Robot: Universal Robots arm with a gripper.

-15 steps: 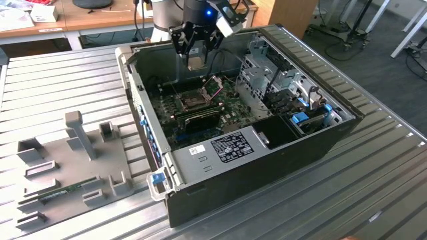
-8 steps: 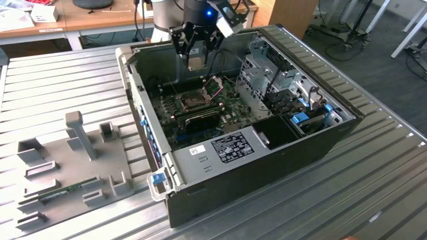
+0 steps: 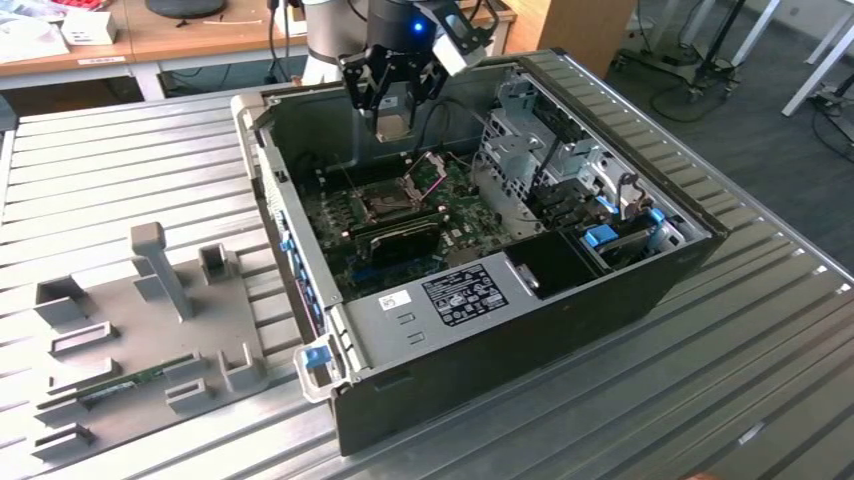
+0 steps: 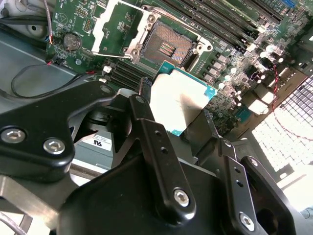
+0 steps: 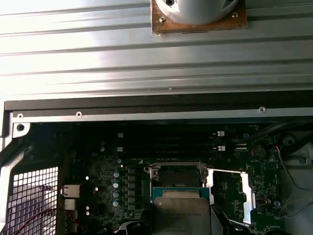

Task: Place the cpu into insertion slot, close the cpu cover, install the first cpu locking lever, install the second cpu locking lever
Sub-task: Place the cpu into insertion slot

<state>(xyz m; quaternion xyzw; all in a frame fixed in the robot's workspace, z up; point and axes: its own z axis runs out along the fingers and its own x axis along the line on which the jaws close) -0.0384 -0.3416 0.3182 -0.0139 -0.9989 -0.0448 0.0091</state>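
My gripper (image 3: 396, 112) hangs over the open computer case (image 3: 667, 270), shut on the cpu (image 3: 396, 127), a pale silver-tan square chip. In the second wrist view the cpu (image 4: 179, 98) sits between the two black fingers (image 4: 146, 125), a little above and to one side of the insertion slot (image 4: 168, 46). The slot is dark, bare and ringed by a silver frame. The cpu cover (image 4: 113, 24) is swung open and lies beside the slot. In the first wrist view the cpu (image 5: 182, 213) is close to the slot (image 5: 177, 175), with the cover (image 5: 247, 191) folded out to the side.
Long black memory slots (image 4: 225, 22) run beside the socket, and a coin battery (image 4: 72, 41) and thin cables (image 4: 29, 78) lie near it. A grey perforated drive cage (image 3: 567, 185) fills the case toward the exterior view's right. A grey fixture tray (image 3: 147, 340) lies on the slatted table at the left.
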